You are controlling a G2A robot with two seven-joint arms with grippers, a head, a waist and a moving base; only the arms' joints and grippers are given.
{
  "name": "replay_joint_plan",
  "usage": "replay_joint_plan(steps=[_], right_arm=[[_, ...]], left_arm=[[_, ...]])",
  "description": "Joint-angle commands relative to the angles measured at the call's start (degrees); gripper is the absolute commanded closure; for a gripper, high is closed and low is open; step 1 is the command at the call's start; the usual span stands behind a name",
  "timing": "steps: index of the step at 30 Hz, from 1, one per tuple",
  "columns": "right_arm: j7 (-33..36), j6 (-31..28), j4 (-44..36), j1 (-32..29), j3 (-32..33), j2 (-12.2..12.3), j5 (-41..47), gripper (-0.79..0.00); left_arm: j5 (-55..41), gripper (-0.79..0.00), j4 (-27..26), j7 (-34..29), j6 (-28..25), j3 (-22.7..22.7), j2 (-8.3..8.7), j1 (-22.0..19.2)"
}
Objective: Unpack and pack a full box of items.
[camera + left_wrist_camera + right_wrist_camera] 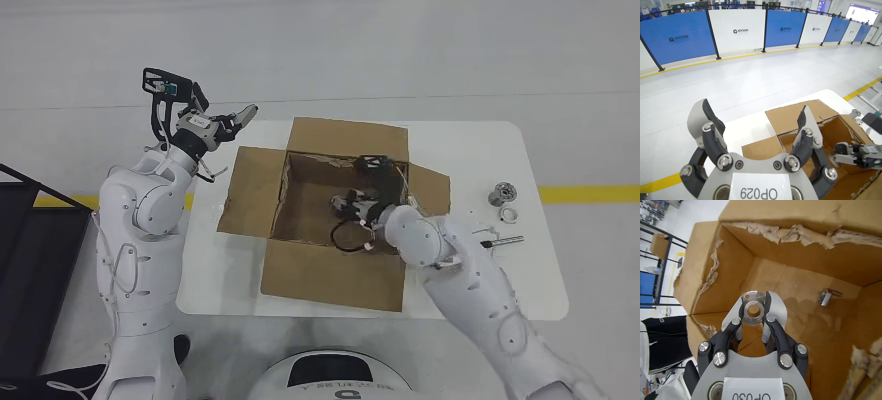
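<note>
open brown cardboard box (pixel 330 275) sits mid bench (pixel 225 270), all four flaps folded out, inner edges torn. right pincer (pixel 754 300) is down inside the box, clamped narrow on a round silver metal flange with a centre hole (pixel 753 322), pads on both sides of its raised hub. can't tell if the flange touches the box floor or is off it. small silver metal bracket (pixel 826 298) lies on the box floor, well apart from the flange. left pincer (pixel 755 108) is spread wide and holds nothing, up above the far left corner of the bench, just beside the box's left flap. on the bench right of the box: a silver metal spool-like part (pixel 503 192), a small white ring (pixel 509 213) just near of it, and a slim metal rod (pixel 500 241) nearer still.
</note>
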Motion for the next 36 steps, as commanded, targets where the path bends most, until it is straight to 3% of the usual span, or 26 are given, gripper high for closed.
replay_joint_plan(steps=[1, 11, 20, 24, 27, 31, 34, 36], right_arm=[[-1.33, 1.34, 3.34, 1.98, -2.62, -0.73, -0.9, 0.0], [-3.58, 9.95, 13.22, 8.47, -9.84, -3.58, -6.34, 0.0], [-4.43, 16.37, 17.79, 11.53, -13.36, -5.75, -9.91, -0.311], [-4.34, 17.3, 17.78, 11.63, -13.14, -6.17, -10.3, -0.351], [-4.49, 17.37, 15.27, 10.62, -11.37, -6.0, -9.8, -0.369], [-4.83, 12.21, 2.74, 5.06, -4.26, -4.42, -5.62, -0.385], [-4.64, 7.77, -10.63, -3.34, 5.99, -2.39, -1.82, -0.585], [-4.99, 4.72, -18.52, -9.84, 13.77, -1.31, 1.75, -0.653]], left_arm=[[-0.05, -0.785, 0.0, 0.0, 0.0, -0.04, 0.0, -0.01], [-0.05, -0.785, 0.0, 0.0, 0.0, -0.04, 0.0, -0.01], [-0.05, -0.785, 0.0, 0.0, 0.0, -0.04, 0.0, -0.01], [-0.05, -0.785, 0.0, 0.0, 0.0, -0.04, 0.0, -0.01], [-0.05, -0.785, 0.0, 0.0, 0.0, -0.04, 0.0, -0.01], [-0.05, -0.785, 0.0, 0.0, 0.0, -0.04, 0.0, -0.01], [-0.05, -0.785, 0.0, 0.0, 0.0, -0.04, 0.0, -0.01], [-0.05, -0.785, 0.0, 0.0, 0.0, -0.04, 0.0, -0.01]])
